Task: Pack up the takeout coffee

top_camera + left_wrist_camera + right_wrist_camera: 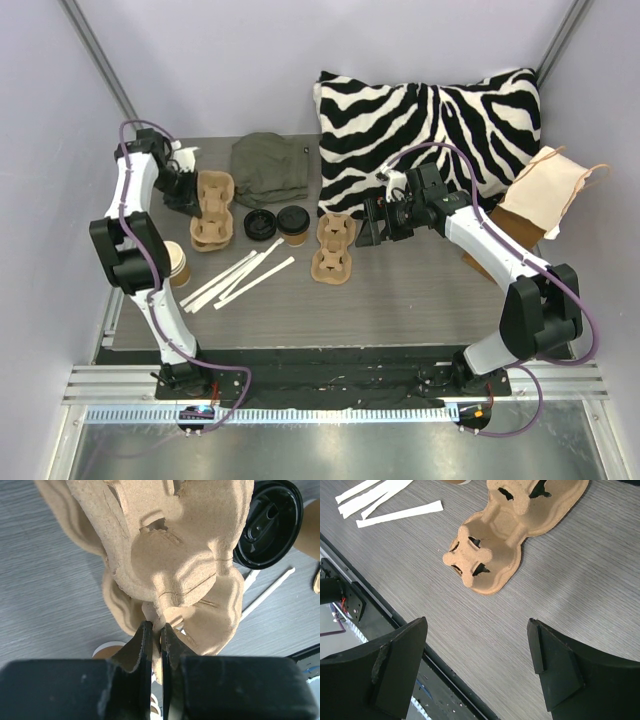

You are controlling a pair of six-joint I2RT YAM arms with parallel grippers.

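Grey wood-grain laminate covers the table, which stands between pale lilac walls, with a metal rail along the near edge. At the far left a stack of takeout coffee cups, of tan-brown paper with pale rims, stands upright at the table's left edge, just beside the left arm. Any print on its side is too small to read. Behind it the left gripper has its fingers pressed almost together, pinching a thin flap on the rim of the left carrier, a tan tray of moulded pulp. In the left wrist view the upper side of this carrier faces the camera. Several white paper strips lie flat and slanted in front of it, near the cups. An olive-green cloth is bunched at the back. Next comes a black round lid lying on the table, and just beside it another brown cup with a dark top. The right carrier lies flat near the middle. The right gripper hovers just to the right of it with its fingers spread wide, holding nothing. A zebra-striped pillow leans at the back right, and a brown paper bag lies at the far right.
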